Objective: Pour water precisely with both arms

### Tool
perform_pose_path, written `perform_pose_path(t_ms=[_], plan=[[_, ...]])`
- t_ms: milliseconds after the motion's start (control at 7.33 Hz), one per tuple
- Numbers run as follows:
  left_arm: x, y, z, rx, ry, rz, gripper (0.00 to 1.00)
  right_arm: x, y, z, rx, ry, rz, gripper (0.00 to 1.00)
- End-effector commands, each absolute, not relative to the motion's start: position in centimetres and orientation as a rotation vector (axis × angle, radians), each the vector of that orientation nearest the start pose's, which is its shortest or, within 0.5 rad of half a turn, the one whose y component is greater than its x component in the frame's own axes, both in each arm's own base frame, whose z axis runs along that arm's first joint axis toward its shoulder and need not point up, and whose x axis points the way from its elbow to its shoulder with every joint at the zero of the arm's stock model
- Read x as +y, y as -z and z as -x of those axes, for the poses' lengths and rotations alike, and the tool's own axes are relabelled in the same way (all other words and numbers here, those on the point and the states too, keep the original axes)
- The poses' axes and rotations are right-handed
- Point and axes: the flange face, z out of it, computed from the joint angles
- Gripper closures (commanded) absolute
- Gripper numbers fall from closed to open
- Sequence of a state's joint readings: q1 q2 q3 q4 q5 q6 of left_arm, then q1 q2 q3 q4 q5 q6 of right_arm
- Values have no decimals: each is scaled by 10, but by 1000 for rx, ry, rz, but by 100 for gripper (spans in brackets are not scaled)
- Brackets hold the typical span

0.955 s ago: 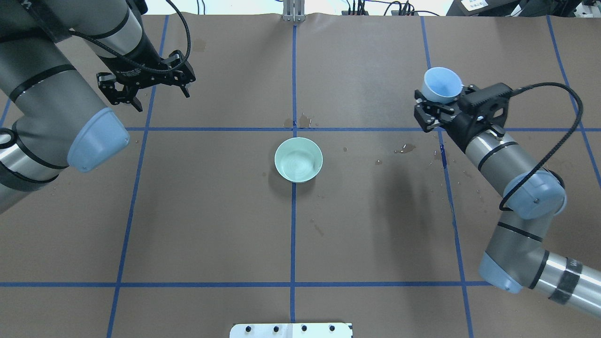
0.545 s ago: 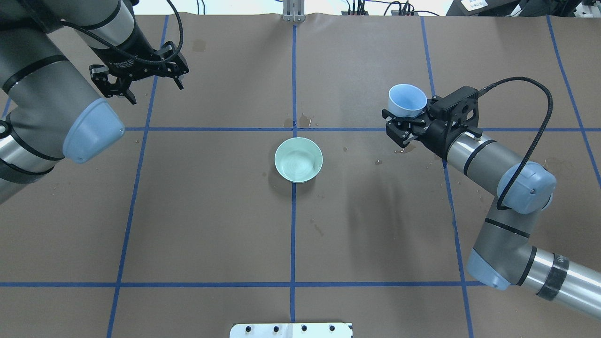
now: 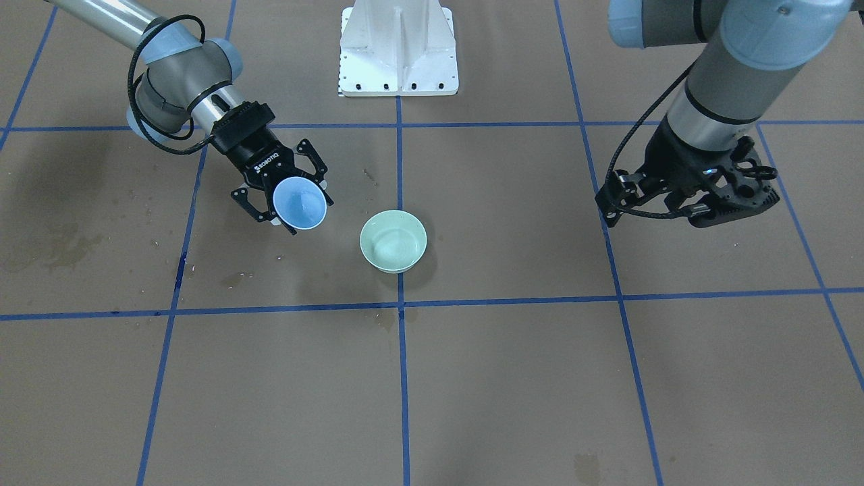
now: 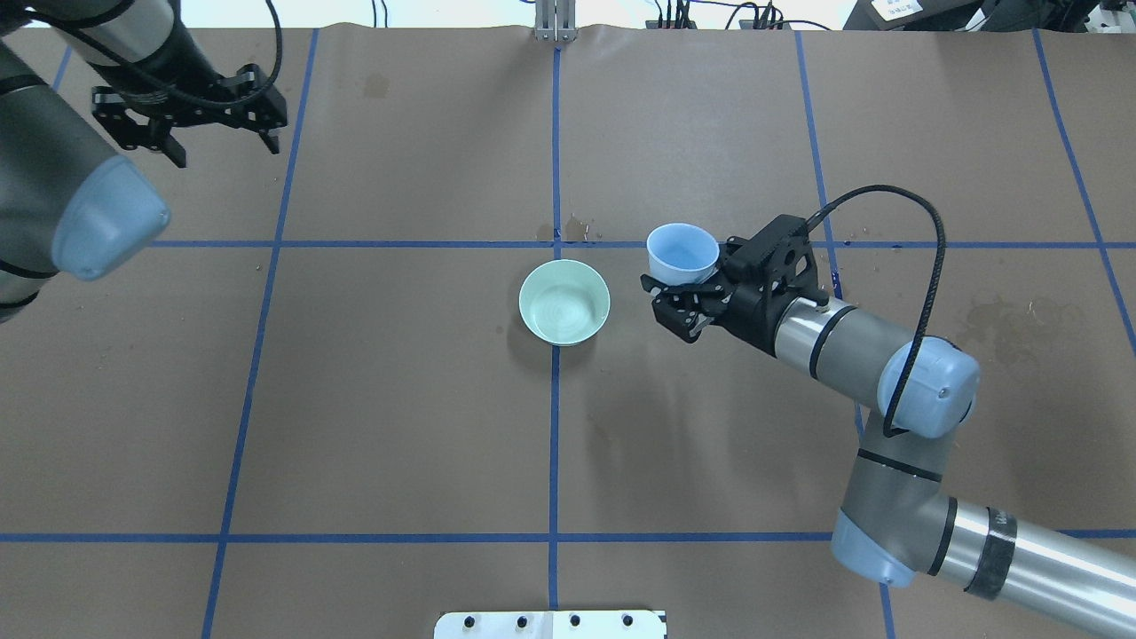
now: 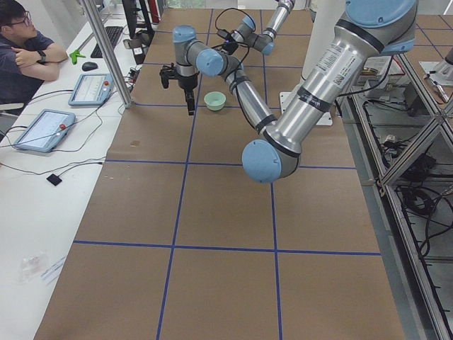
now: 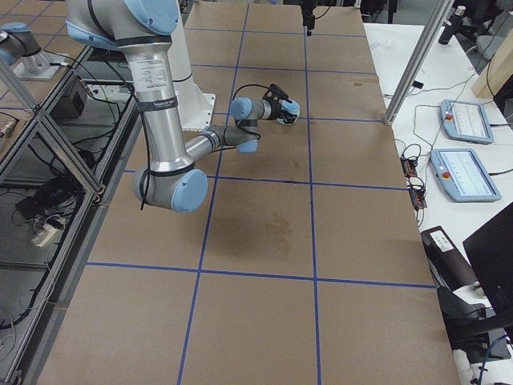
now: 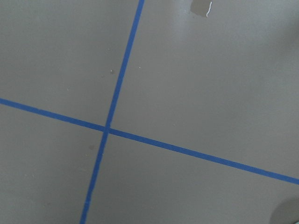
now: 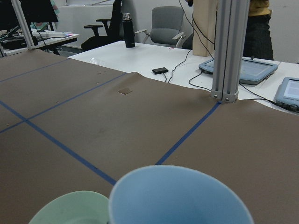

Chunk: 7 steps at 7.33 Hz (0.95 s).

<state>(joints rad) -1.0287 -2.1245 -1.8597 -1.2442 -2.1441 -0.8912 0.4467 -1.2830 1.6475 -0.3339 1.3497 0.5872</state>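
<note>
The blue cup (image 4: 682,253) is clamped low on its wall by the right tool (image 4: 672,304), fingers closed onto it, mouth up. It's held just right of the green bowl (image 4: 564,302) in the overhead view, not over it. The bowl is parked mid-table (image 4: 399,426) where the blue tape lines cross. A faint glassy sheen of water (image 4: 559,312) is seen in the bowl; the cup's contents can't be told. The left tool (image 4: 224,151) is spread wide, empty, at the far-left corner.
</note>
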Motion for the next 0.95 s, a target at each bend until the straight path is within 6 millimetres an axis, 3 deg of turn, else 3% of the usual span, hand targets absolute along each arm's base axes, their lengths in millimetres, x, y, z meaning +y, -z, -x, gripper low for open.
perform_pose_path(t_ms=[0,273,682,818], plan=[[-563,-287,-230,728,135,-22,0,-374,-321,487,-1053,330,-1153,100],[-563,-298,-225,724,138,-22,0,-376,-305,506,-991,385,-1133,100],[-563,-304,-222,718,144,-17,0,-382,-262,539,-906,491,-1018,100],[-562,-308,-222,717,145,-14,0,-384,-266,545,-875,525,-960,100]])
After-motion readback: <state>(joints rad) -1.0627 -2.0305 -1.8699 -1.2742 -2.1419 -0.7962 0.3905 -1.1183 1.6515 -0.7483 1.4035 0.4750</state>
